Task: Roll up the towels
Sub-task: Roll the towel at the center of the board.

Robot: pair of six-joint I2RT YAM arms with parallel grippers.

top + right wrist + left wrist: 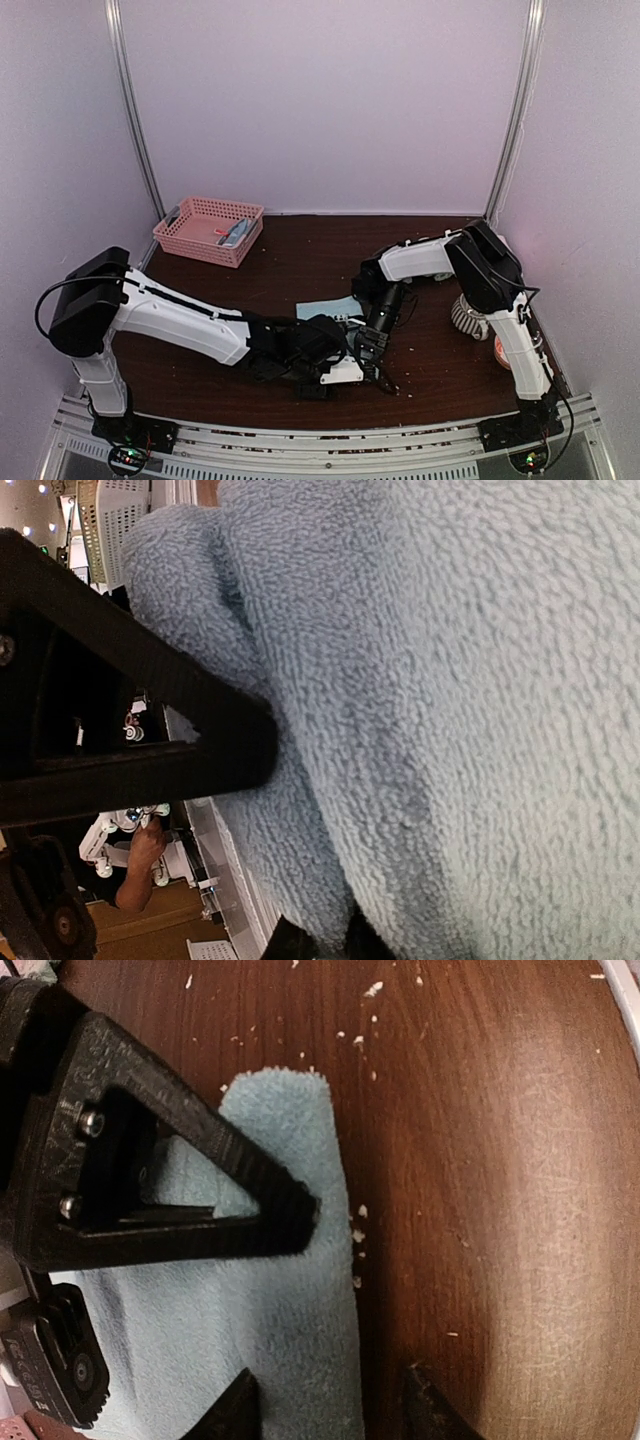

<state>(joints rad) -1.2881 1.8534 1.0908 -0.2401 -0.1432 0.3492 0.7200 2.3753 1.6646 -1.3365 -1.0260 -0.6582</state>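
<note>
Towel, place: light blue towel (295, 1130) lay on the tabletop (500, 1210) near its front middle, where the two arms met; mostly covered by them in the top view.
Towel, shape: doubled over into a thick soft ridge along one side, the rest spread flat beside it.
Towel, long axis: in the left wrist view the ridge ran from top to bottom of the picture, with its rounded end pointing at the top edge. In the top view only a flat corner showed, reaching toward the back wall, so the line of the ridge could not be read there.
Left tool (270, 1310): jaws stood partly apart astride the ridge, the upper finger lying on the cloth. Could not tell whether clamped on it.
Right tool (290, 850): closed down, with towel pile pressed against both fingers and filling its view. Could not tell whether any cloth was caught between them.
Surface: dark brown wood grain, faintly scratched, dotted with pale flecks (358, 1232) just beside the towel.
Near edge: ridged metal rail (320, 445) carrying both arm bases.
Room: plain pale lilac walls (320, 100) on three sides, with metal posts (135, 110) at the back corners.
Other things: pink basket (208, 230) at the back left, contents unclear. Ribbed pale object (465, 318) and pink-orange object (500, 350) at the right, partly behind the right arm.
</note>
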